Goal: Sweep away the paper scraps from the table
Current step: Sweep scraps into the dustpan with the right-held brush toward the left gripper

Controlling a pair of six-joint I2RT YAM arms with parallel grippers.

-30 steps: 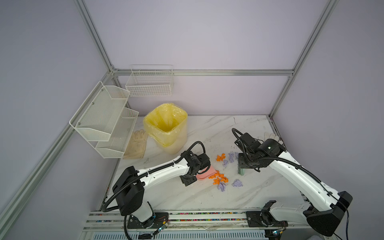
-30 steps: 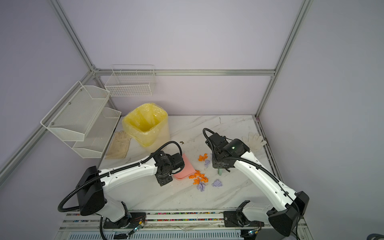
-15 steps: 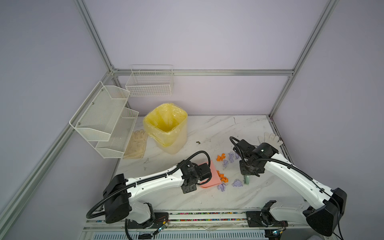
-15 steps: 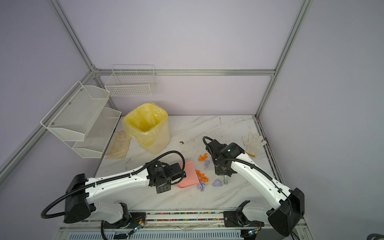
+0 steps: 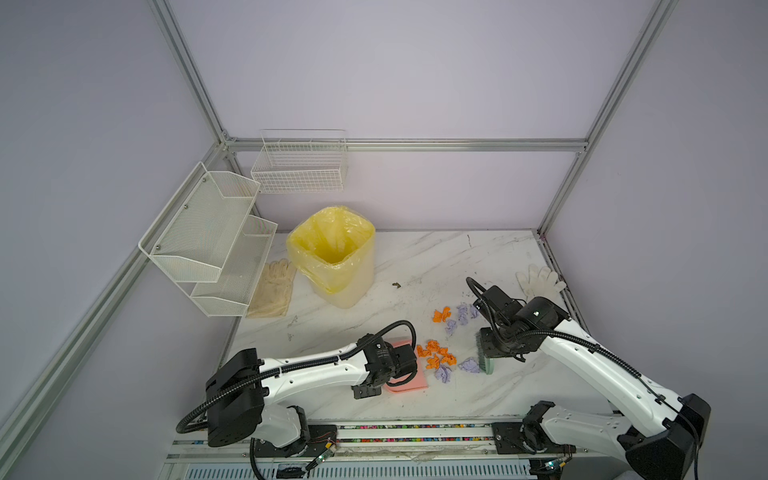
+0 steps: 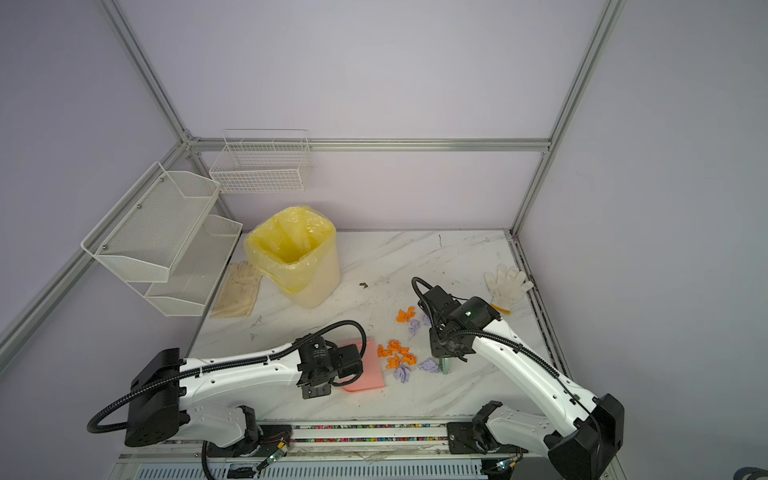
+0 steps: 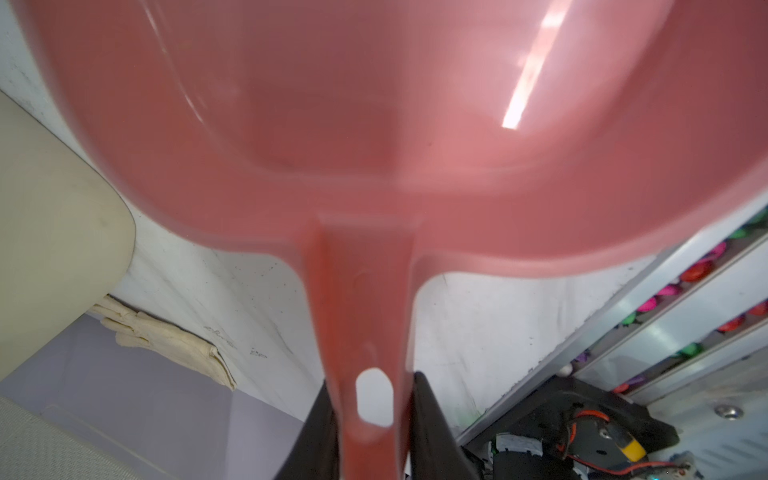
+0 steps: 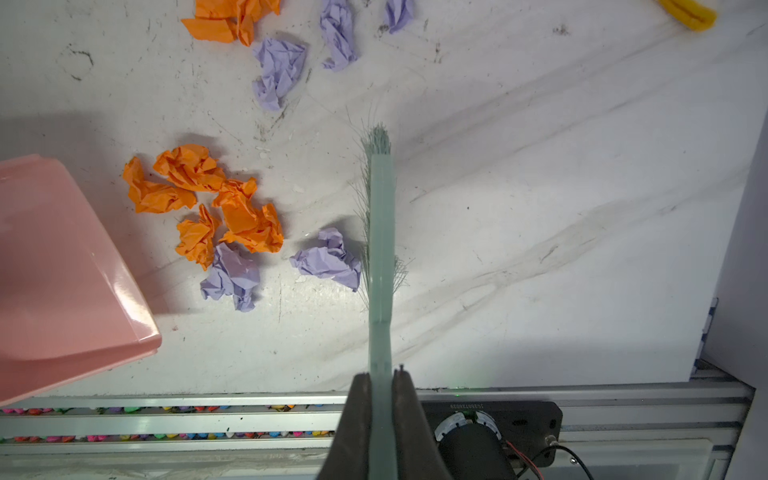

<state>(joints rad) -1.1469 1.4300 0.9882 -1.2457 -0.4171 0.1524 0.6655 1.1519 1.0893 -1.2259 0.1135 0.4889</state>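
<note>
White marble desk (image 5: 436,257), scuffed. The paper scraps (image 5: 437,358) sit lower centre-right in both top views: a main clutch of orange and purple wads between the pink dustpan (image 5: 409,380) and the pale green brush (image 5: 485,365). A smaller group, one orange and a few purple, lies just above. The left gripper (image 7: 374,409) has its jaws clamped on the dustpan's handle. The pan's open edge faces the orange wads, near but apart. The right gripper (image 8: 381,384) has its jaws pinched tight on the brush handle, bristles against one purple wad. Yellow-lined bin (image 5: 332,257) upper centre-left; white glove (image 5: 540,278) at the desk's right edge.
</note>
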